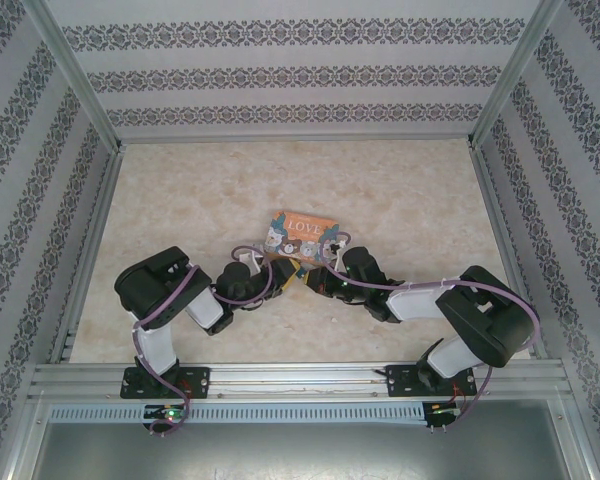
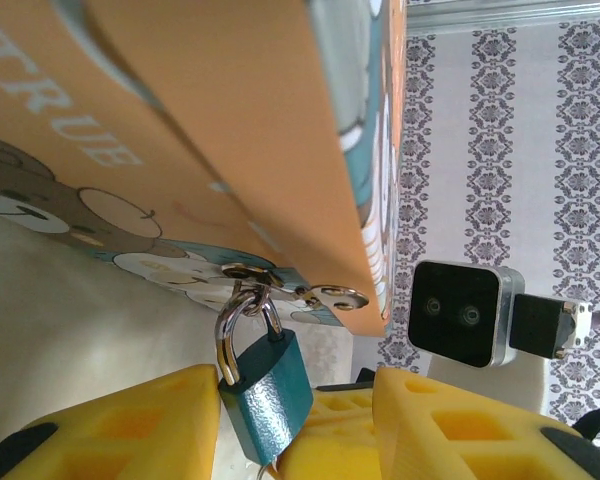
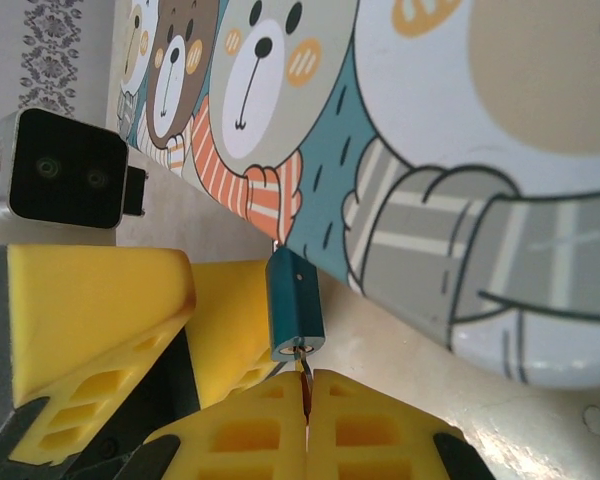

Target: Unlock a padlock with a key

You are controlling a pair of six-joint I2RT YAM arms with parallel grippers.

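There are two pincers, one padlock point(image 2: 270, 395), one key point(image 3: 303, 372) and one box point(image 3: 460, 150). Nearest, the right pincer point(image 3: 306, 395) is pinched tight on the small key at the padlock's bottom, and the left pincer point(image 2: 298, 400) stands partly wide with the padlock leaning on one yellow finger point(image 2: 130, 425). The padlock is tiny and blue-green with a shiny silver loop point(image 2: 242, 312), and it hangs from the metal clasp point(image 2: 248, 272) of the bear box on the worktop point(image 1: 280, 170). I cannot tell what is inside the box.

The key point(image 3: 303, 360) is mostly hidden between the right gripper's point(image 3: 307, 392) pinched fingers.
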